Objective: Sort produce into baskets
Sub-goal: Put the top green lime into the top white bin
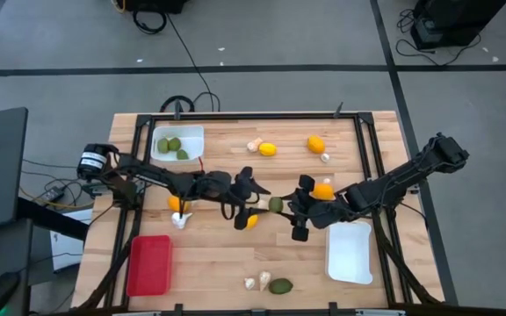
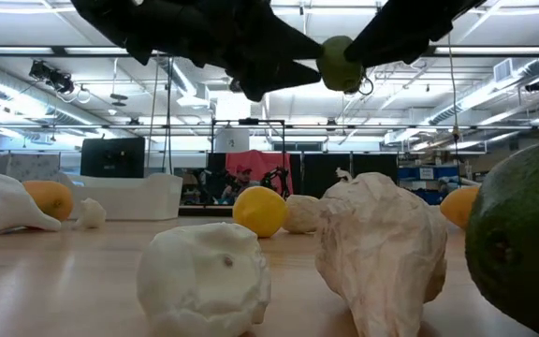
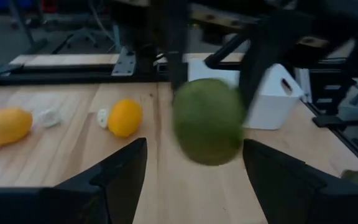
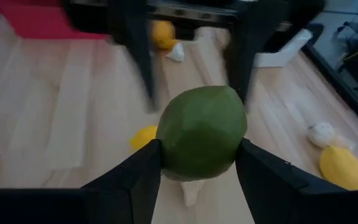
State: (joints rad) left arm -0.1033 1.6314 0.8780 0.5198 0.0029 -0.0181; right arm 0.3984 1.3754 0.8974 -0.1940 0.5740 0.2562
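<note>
A dark green oval fruit point(image 1: 276, 204) hangs in the air over the middle of the table, between my two grippers. My right gripper point(image 4: 199, 150), reaching in from the table's right, is shut on it. My left gripper point(image 3: 194, 152) comes from the table's left and stands open. Its fingers sit on either side of the fruit point(image 3: 209, 121), and I see no clear touch. The low view shows the fruit point(image 2: 340, 64) well above the wood. Other produce lies loose on the table. My right gripper pinches the green fruit by its two opposite sides point(image 4: 166, 149) between its two fingers. The fingers come from the table's right, slanting a little downward. The fruit is lifted clear of the table.
A white basket point(image 1: 191, 133) at the far left holds three green fruits. A red basket point(image 1: 149, 265) lies near left and a white basket point(image 1: 350, 252) near right. Yellow fruits point(image 1: 268, 149), garlic pieces point(image 1: 181, 219) and a green fruit point(image 1: 279, 285) are scattered about.
</note>
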